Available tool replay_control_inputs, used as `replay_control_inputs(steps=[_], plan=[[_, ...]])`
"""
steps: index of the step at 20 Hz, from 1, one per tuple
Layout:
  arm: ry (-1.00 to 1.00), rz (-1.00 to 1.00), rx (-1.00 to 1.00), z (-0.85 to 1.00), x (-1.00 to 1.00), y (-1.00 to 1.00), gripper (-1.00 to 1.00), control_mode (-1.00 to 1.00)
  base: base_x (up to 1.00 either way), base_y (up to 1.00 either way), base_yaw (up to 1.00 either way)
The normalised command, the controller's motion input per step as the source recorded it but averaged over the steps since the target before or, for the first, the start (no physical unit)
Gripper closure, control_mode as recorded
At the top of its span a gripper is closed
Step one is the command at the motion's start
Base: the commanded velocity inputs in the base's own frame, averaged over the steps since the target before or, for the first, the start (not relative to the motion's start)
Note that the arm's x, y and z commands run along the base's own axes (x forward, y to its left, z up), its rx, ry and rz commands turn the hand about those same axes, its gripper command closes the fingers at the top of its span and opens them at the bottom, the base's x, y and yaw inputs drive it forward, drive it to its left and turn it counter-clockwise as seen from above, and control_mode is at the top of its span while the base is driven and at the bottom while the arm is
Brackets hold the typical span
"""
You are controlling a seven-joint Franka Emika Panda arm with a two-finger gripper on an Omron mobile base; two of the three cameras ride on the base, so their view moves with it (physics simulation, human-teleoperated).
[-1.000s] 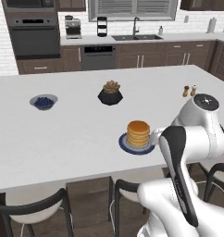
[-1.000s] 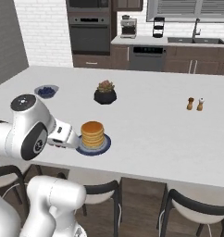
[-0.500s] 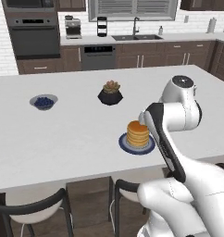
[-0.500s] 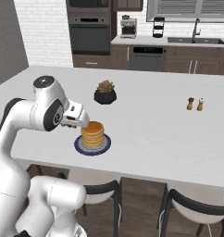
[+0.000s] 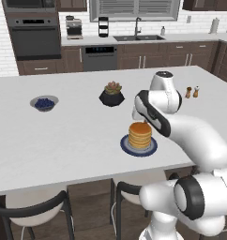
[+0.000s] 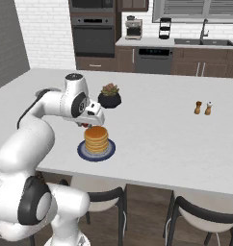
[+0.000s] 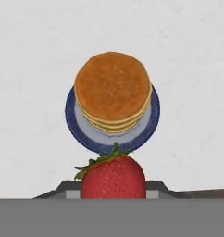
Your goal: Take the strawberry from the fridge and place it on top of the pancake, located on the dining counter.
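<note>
The pancake (image 7: 112,90) is a golden stack on a dark blue plate (image 7: 72,115), standing on the white dining counter (image 5: 64,140) near its front edge. My gripper (image 7: 113,186) is shut on the red strawberry (image 7: 113,178), which hangs above the counter just beside the plate's rim. In the right base view the gripper (image 6: 87,124) hovers at the upper left of the pancake (image 6: 97,138), with the strawberry (image 6: 84,125) a red spot under the hand. In the left base view the hand covers the berry, above and to the near side of the pancake (image 5: 140,135). A grey panel (image 6: 7,38) at far left may be the fridge; I cannot tell.
A black pot with a succulent (image 5: 111,95) stands behind the pancake. A blue bowl of dark berries (image 5: 44,102) sits to the left, and two small shakers (image 6: 203,108) to the right. Dark chairs (image 6: 205,216) line the counter's near edge.
The arm has swung up from the counter's near edge and reached forward. The hand carried the strawberry from beside the plate to just off its near rim.
</note>
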Motion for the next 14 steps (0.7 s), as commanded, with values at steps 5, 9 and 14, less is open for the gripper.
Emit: replay_control_inputs(steps=[5, 9, 14], plan=[[0.01, 0.0, 0.01, -0.67, 0.92, -0.16, 1.0, -1.0, 0.0, 0.0, 0.0], [0.0, 0.0, 0.0, -0.13, 0.69, 0.0, 1.0, -1.0, 0.0, 0.0, 0.0], [0.0, 0.0, 0.0, -0.03, 0.22, 0.0, 1.0, -1.0, 0.0, 0.0, 0.0]])
